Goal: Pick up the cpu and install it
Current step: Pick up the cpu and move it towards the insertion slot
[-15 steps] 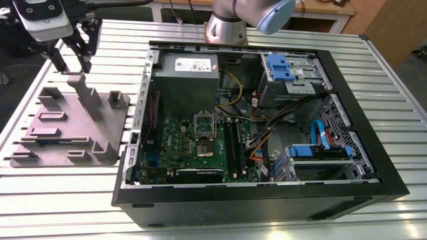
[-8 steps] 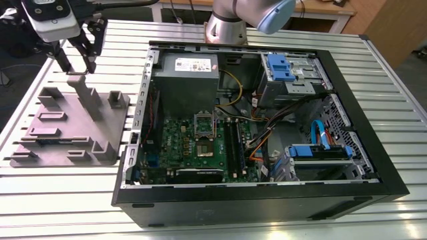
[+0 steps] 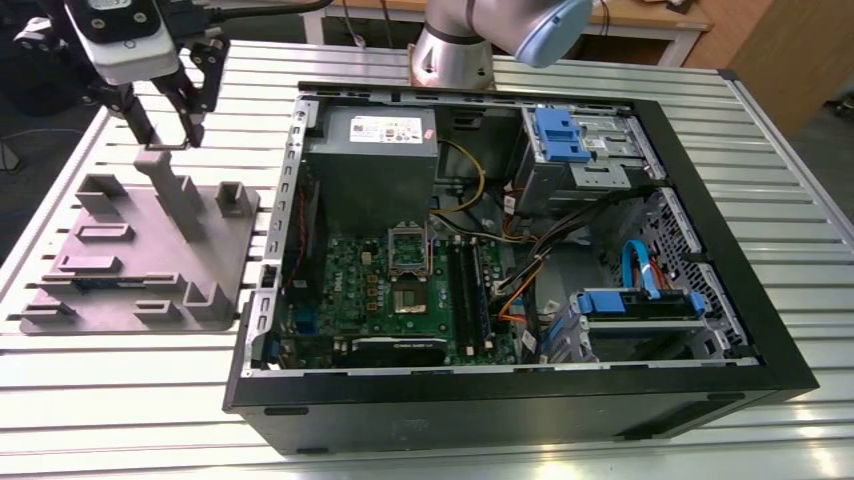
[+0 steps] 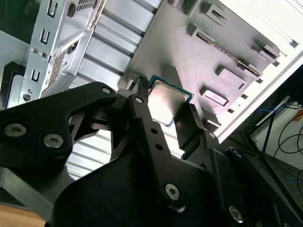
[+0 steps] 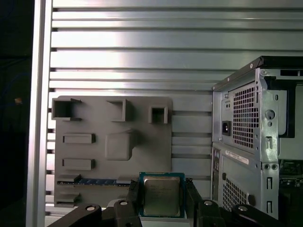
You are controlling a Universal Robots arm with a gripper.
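The cpu (image 5: pixel 161 194), a small square chip with a silver top and green rim, lies between my gripper's black fingers (image 5: pixel 134 196) in both wrist views, gripped on both sides. It (image 4: pixel 165 100) is held just above a raised part of the grey tray. In the exterior view my gripper (image 3: pixel 167 140) hangs closed on the cpu just over the tall post (image 3: pixel 160 175) at the tray's far end. The green motherboard (image 3: pixel 387 300) lies inside the open computer case to the exterior view's right, with its socket (image 3: pixel 407 250) near the middle.
The grey tray (image 3: pixel 134 265) has several upright posts and slots, and a blue-labelled memory stick (image 5: pixel 97 181) lies in one. The black case's wall (image 3: pixel 274 240) stands right beside the tray. Inside are a grey power supply (image 3: pixel 371 150), cables and blue drive brackets (image 3: pixel 561 135).
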